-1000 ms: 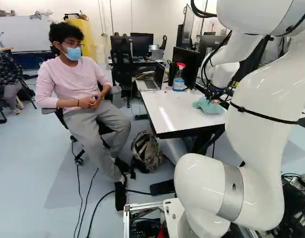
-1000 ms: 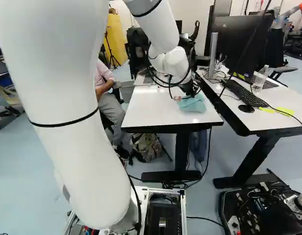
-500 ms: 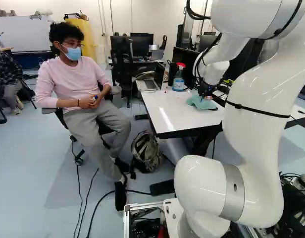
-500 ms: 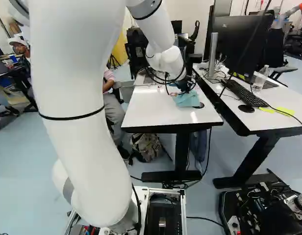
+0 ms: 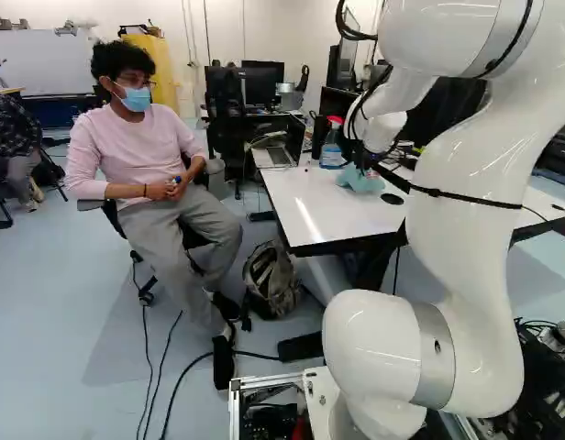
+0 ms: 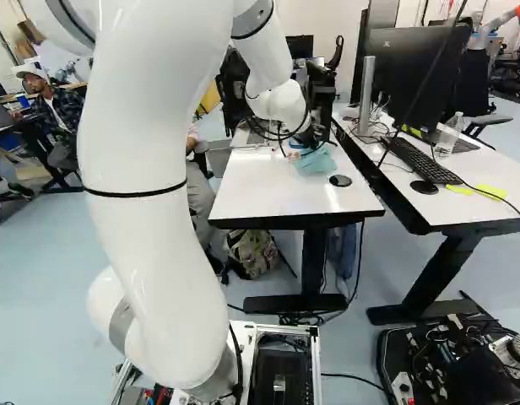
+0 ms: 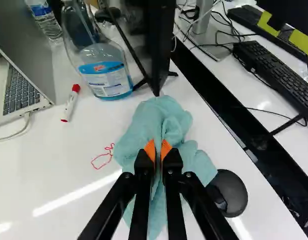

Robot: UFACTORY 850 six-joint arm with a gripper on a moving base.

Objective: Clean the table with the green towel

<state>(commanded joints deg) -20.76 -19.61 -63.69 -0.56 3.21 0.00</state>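
Observation:
My gripper (image 6: 299, 145) is low over the far part of the white table (image 6: 277, 190), with the teal-green towel (image 6: 316, 161) under it. In the wrist view the gripper (image 7: 158, 150) has its orange-padded fingers closed on a raised fold of the bunched towel (image 7: 164, 117), which lies on the tabletop. Beside the towel is a red scribble (image 7: 103, 157) on the white surface. The towel's underside is hidden.
A spray bottle (image 7: 106, 70), a red-capped marker (image 7: 70, 102) and a laptop (image 7: 21, 92) stand or lie beyond the scribble. A monitor's foot is just ahead of the towel. A black cable-hole cover touches or nearly touches its edge. A second desk (image 6: 471, 211) adjoins.
My arm has swung left and farther out, dragging the gripped towel across the tabletop away from the near edge. The black cable-hole cover has come out from behind or under it. The base has stayed put.

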